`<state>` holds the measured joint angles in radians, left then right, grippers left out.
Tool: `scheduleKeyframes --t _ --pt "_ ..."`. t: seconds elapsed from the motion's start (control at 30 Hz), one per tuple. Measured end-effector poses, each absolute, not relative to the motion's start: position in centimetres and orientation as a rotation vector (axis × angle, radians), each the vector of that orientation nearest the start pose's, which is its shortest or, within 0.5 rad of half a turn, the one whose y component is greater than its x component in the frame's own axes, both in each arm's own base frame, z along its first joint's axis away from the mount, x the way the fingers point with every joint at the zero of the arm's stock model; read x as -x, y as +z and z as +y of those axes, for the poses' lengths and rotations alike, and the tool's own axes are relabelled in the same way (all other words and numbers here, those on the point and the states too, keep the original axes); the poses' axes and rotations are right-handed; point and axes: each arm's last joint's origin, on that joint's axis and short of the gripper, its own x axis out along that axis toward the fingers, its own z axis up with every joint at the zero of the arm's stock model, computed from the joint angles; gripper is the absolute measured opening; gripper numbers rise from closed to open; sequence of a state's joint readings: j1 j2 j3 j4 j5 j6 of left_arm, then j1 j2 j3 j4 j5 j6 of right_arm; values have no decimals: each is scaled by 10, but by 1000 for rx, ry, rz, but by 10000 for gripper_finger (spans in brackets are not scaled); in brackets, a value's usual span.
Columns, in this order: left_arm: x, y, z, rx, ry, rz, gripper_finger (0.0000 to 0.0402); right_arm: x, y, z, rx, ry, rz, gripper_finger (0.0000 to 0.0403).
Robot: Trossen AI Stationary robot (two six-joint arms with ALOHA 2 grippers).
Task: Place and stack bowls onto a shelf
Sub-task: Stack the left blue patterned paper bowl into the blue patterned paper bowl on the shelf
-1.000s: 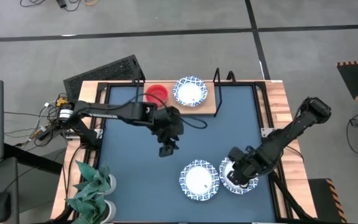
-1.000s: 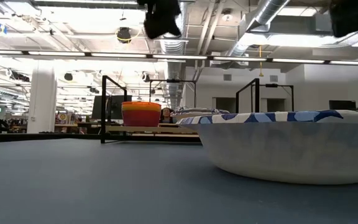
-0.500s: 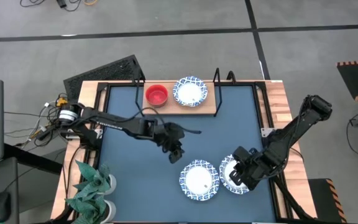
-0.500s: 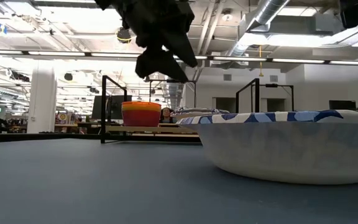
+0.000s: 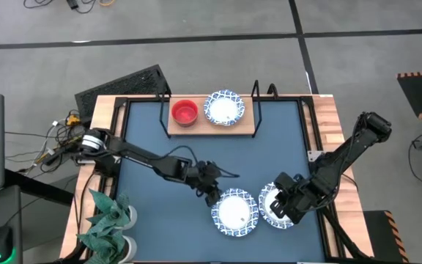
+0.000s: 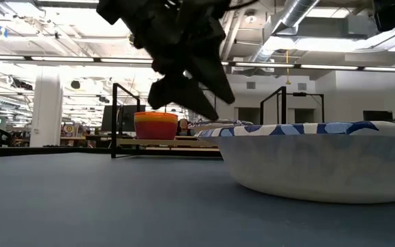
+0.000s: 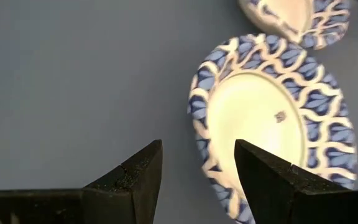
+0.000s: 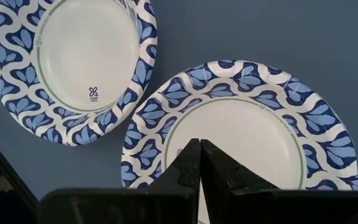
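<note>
Two white bowls with blue patterned rims sit on the blue table near its front edge: one (image 5: 234, 212) (image 7: 272, 118) and one to its right (image 5: 278, 205) (image 8: 241, 130). My left gripper (image 5: 212, 194) (image 7: 197, 168) (image 6: 190, 96) is open, slanting down, just left of the first bowl's rim and above the table. My right gripper (image 5: 275, 208) (image 8: 199, 163) is shut over the inside of the right bowl. On the wooden shelf (image 5: 247, 123) at the far edge rest a red bowl (image 5: 184, 112) (image 6: 156, 125) and another white bowl (image 5: 224, 108). My right gripper's shut fingertips (image 8: 191, 163) point down over the right bowl's inner wall (image 8: 229, 134) near its rim. Whether they touch it, I cannot tell. My left gripper touches nothing.
Black frame ends (image 5: 256, 95) rise at the shelf's sides. A green plant (image 5: 108, 220) stands at the table's near left corner. Cables (image 5: 61, 139) lie by the left arm's base. The blue tabletop (image 5: 160, 213) left of the bowls is bare.
My left gripper has come down and toward the table's near right, from mid-table to beside the left of the two near bowls, rolling as it went. It has stayed open. The bowls have not moved.
</note>
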<state>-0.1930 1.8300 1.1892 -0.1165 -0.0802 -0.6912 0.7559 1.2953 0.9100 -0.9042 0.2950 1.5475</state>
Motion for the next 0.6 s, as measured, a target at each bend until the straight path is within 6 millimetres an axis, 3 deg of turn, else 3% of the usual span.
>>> scheduleKeyframes --t 0.47,0.6 --pt "-408 151 -94 517 123 843 182 -169 230 147 -706 -510 1068 33" --pt "-407 147 -94 517 99 875 139 -169 230 147 -704 -512 1064 33"
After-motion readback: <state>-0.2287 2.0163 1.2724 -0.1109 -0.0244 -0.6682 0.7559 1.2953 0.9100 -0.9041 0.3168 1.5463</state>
